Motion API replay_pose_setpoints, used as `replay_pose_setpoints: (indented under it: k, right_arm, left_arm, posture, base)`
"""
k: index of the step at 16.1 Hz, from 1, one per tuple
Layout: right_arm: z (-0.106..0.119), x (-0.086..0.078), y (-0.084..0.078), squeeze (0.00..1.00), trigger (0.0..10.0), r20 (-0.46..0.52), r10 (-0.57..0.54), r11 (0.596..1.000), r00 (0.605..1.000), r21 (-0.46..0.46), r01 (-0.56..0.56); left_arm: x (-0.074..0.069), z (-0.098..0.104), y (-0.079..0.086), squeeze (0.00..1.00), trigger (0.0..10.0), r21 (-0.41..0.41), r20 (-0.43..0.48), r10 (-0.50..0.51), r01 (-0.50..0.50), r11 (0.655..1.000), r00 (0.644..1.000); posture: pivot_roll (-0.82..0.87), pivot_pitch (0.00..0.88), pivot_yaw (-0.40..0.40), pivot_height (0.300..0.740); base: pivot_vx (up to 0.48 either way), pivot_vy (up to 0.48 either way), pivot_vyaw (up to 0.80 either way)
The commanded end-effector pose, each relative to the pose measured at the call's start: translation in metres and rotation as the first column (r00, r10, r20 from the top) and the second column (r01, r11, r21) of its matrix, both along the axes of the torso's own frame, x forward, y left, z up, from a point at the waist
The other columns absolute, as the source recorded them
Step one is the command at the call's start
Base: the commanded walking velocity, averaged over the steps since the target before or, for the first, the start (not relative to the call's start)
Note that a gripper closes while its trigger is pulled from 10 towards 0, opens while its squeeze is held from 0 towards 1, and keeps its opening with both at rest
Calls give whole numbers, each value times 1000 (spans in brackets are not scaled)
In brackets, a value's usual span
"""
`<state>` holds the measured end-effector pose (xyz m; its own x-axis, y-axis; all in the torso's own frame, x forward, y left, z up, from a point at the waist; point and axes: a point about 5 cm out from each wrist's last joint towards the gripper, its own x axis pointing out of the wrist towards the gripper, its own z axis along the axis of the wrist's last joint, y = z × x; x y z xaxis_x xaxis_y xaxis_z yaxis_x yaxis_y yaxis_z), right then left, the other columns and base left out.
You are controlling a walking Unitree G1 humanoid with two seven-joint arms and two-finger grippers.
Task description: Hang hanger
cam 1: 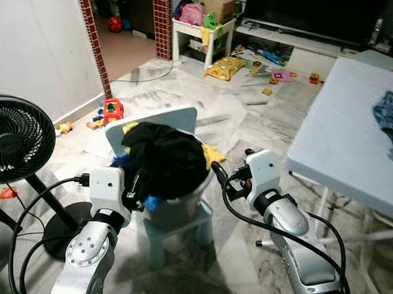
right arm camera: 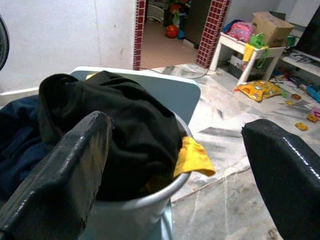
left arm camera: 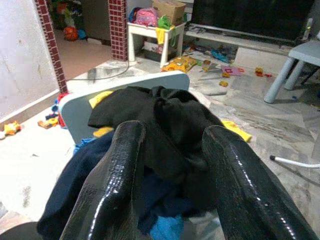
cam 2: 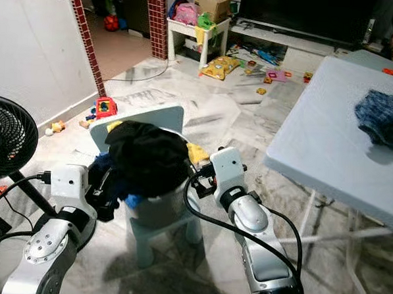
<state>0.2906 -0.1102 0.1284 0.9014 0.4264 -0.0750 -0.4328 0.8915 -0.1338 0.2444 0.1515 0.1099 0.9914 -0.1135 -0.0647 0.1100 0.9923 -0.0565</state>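
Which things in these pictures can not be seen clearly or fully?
- Bucket contents: the black garment on top hides what lies under it, in every view.
- Chair seat: covered by the bucket, head views.
- Fan: cut by the left edge, head views.
- Blue cloth on the table: cut by the right edge, left eye view.
- Floor toys: too small to identify.

A crumpled black garment [cam 1: 166, 155] is heaped on top of a grey bucket [cam 1: 177, 208], rising well above its rim. A navy cloth [left arm camera: 75, 185] is draped over the bucket's edge beside it, and a yellow cloth [right arm camera: 192, 157] is hung over the rim on the opposite side. The bucket is set upright on the seat of a small pale blue chair [cam 1: 162, 119].
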Motion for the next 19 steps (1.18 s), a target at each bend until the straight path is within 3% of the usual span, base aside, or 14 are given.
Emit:
replay_pose_setpoints:
  k: [1, 10, 14, 16, 19]
  right_arm:
    - [2, 3, 1, 0, 10000, 7, 3, 1000, 1000, -5, -3]
    - [1, 2, 3, 0, 10000, 6, 5, 1000, 1000, -5, -5]
    - [0, 3, 2, 0, 10000, 5, 3, 1000, 1000, -7, -3]
    - [0, 3, 3, 0, 10000, 4, 5, 1000, 1000, -8, -5]
    - [-1, 4, 3, 0, 10000, 5, 5, 1000, 1000, -10, -5]
  left_arm:
    - [2, 1, 0, 0, 10000, -2, 5, -9, 9, 1000, 1000]
    - [3, -2, 0, 0, 10000, 2, -13, -13, 14, 1000, 1000]
    - [5, -5, 2, 0, 10000, 18, -35, 25, -25, 1000, 999]
    - [3, -12, 1, 0, 10000, 74, -72, -5, 11, 997, 997]
    - [-4, -15, -3, 0, 10000, 177, -103, -156, 173, 969, 982]
  posture:
    - [-125, 38, -1, 740]
    - [-123, 43, 5, 740]
    - [-122, 42, 4, 740]
    - [-119, 42, 2, 740]
    - [-117, 42, 1, 740]
  base:
    - [412, 0, 0]
    - [404, 0, 0]
    - [0, 0, 0]
    - [0, 0, 0]
    - [0, 0, 0]
